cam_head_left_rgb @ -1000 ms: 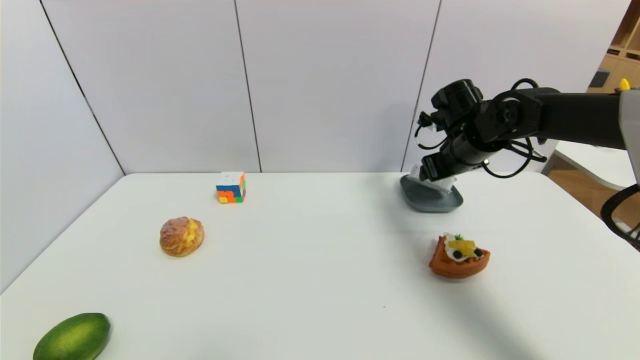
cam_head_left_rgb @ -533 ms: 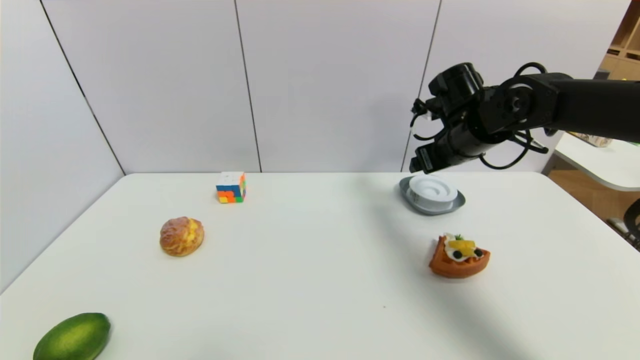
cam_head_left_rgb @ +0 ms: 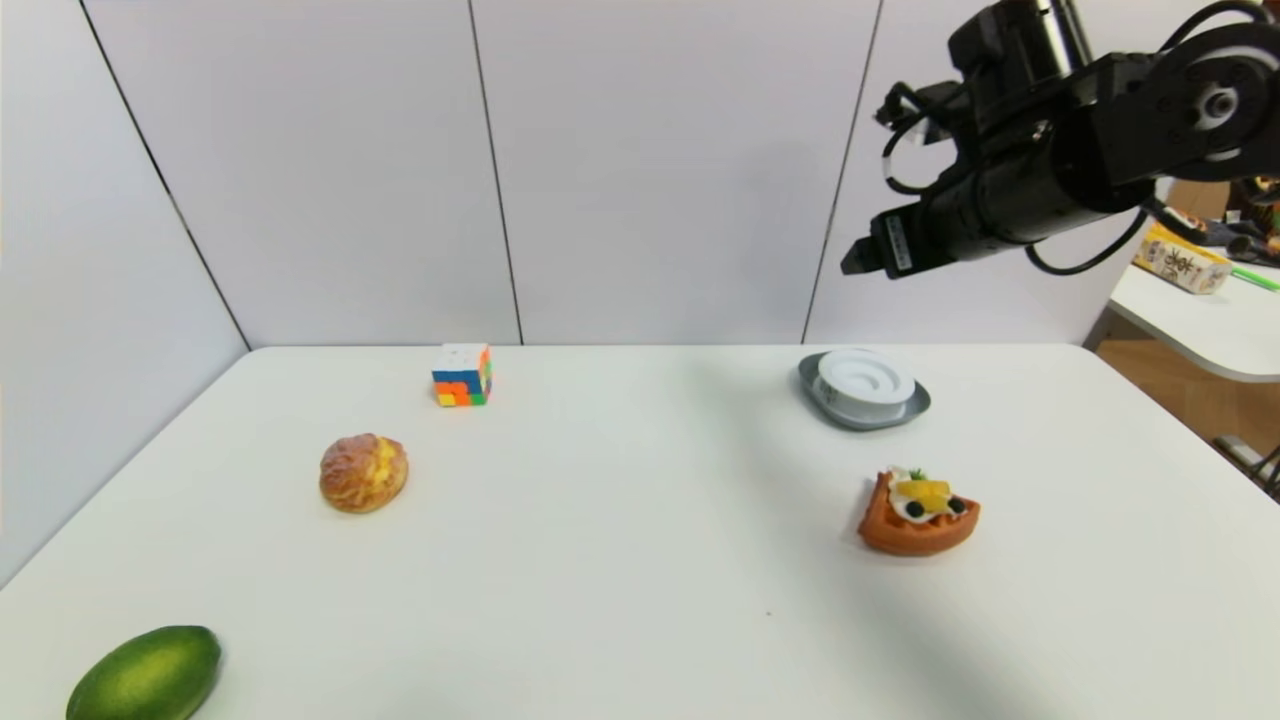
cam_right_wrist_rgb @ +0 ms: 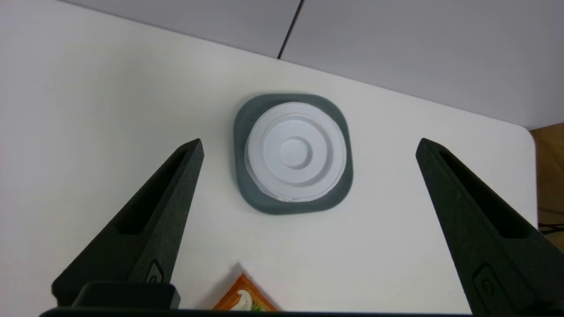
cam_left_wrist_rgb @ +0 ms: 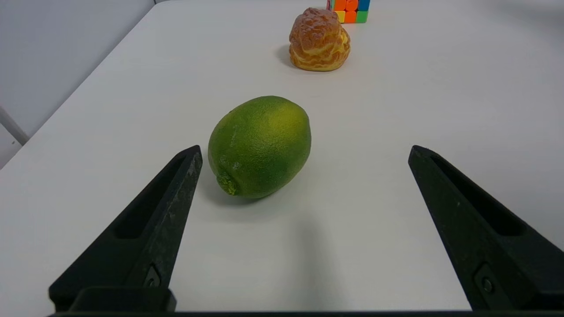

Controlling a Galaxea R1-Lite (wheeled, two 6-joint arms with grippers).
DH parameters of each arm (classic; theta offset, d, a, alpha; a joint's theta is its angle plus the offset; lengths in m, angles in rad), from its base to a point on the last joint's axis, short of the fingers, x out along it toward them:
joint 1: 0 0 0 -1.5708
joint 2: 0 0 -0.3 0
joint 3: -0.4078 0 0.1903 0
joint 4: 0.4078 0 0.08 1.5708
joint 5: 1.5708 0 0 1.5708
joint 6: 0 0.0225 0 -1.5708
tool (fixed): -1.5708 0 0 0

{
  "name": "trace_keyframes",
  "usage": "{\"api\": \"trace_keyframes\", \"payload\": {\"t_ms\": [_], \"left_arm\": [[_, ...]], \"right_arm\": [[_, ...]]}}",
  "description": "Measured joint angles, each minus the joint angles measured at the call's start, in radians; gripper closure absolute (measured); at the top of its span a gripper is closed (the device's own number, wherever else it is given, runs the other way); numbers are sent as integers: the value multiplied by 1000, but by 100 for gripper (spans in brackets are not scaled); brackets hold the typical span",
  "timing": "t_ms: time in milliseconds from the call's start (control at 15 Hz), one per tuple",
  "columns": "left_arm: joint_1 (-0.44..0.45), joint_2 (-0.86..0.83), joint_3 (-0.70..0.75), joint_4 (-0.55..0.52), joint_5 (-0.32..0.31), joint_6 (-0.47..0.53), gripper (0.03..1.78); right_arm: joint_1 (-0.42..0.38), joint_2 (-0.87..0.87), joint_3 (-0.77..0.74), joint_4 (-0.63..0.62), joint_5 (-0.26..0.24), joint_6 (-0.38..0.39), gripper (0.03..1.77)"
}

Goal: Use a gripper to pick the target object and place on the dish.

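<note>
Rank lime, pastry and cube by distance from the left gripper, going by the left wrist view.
From the left gripper, its fingers open:
1. Lime: nearest, lying just ahead between the fingers, closer to one of them.
2. Pastry: farther out on the table, beyond the lime.
3. Cube: farthest, just behind the pastry.

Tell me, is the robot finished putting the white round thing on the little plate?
Looks done: the white disc lies flat on the grey-blue dish. Nothing is in hand; the right end effector hangs open above it, empty. The left end effector sits open near the green fruit. Nothing obvious is left.
</note>
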State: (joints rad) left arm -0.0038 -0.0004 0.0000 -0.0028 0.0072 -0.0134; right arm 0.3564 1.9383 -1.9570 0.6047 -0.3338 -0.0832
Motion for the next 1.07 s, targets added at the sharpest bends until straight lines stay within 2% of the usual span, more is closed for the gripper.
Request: {"api": "trace_keyframes", "payload": {"t_ms": [267,400,600,867,1067], "left_arm": [[0,0,0,0,0,0,12],[0,0,0,0,0,0,12],[0,0,0,0,0,0,12],[0,0,0,0,0,0,12],[0,0,0,0,0,0,12]], "right_arm": [[-17,-118,1,-7,-1,-9,11],[-50,-175,4,-56,-2,-42,11],[-105,-254,51,-216,1,-125,11],[-143,-372,235,-461,13,-186,11],[-173,-496,406,-589,74,-201,11]]}}
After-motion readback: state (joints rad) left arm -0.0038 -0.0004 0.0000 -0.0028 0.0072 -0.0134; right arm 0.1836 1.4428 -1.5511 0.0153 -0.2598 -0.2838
